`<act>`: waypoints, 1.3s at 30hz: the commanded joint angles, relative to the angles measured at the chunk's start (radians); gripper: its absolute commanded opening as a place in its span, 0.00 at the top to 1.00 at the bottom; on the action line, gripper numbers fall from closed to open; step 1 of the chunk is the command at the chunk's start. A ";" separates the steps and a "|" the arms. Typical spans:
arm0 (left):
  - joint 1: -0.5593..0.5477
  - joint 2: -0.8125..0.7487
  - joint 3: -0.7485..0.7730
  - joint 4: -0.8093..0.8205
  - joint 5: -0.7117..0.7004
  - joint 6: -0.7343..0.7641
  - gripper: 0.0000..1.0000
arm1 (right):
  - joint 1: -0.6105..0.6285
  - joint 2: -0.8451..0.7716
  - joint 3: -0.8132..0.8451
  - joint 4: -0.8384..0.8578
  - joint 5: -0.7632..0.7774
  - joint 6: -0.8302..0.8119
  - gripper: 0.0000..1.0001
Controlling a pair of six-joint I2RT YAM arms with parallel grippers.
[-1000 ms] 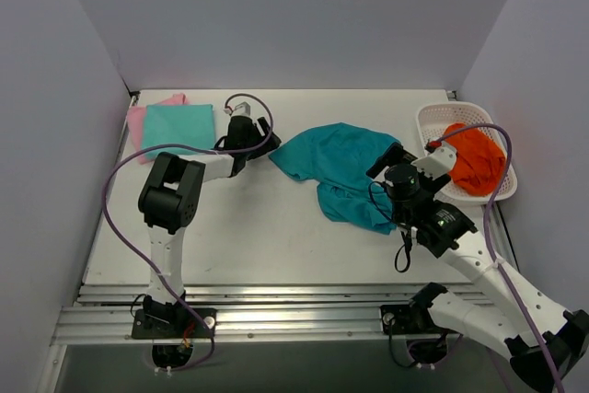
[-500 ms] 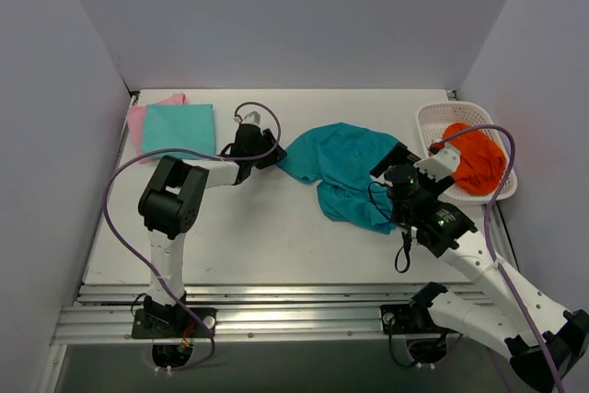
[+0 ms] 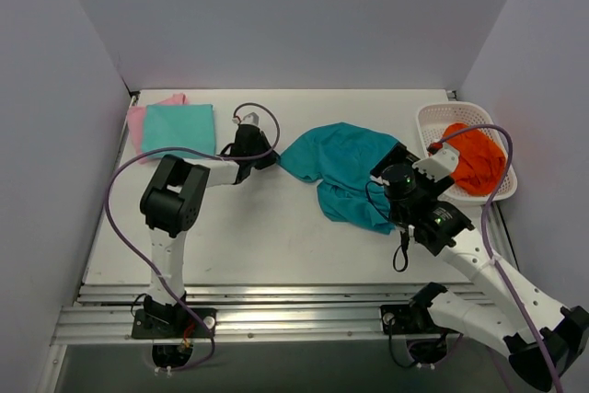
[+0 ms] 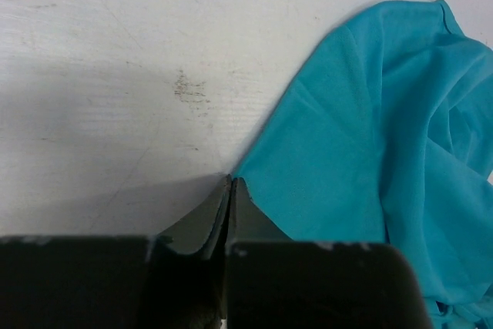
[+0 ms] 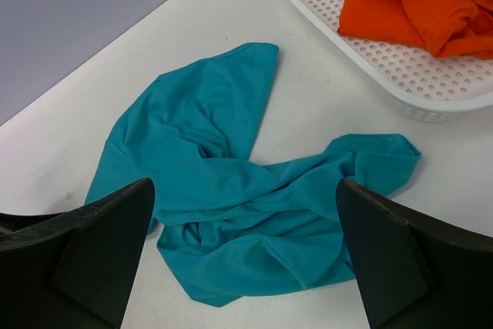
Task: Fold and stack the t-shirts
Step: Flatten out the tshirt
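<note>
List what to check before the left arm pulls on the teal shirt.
1. Left gripper jaws shut at the teal shirt corner: ok.
2. Cloth actually caught between them: cannot tell.
3. Right gripper open above the shirt: ok.
4. Teal shirt lying flat: not ok, crumpled.
5. Aqua shirt folded atop the pink shirt, apart from both grippers: ok.

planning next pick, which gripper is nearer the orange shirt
Right. The right gripper hovers beside the basket holding the orange shirt; the left gripper pinches the teal t-shirt, far left.
</note>
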 commanded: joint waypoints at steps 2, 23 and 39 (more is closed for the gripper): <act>0.054 -0.128 -0.051 0.076 -0.044 0.021 0.98 | 0.007 0.020 0.011 -0.046 0.053 0.031 0.00; 0.209 -0.419 -0.308 0.104 -0.144 0.065 0.98 | 0.006 0.223 -0.268 0.174 -0.107 0.213 0.00; 0.211 -0.380 -0.309 0.133 -0.115 0.063 0.98 | -0.013 0.656 0.039 0.386 -0.154 0.107 0.00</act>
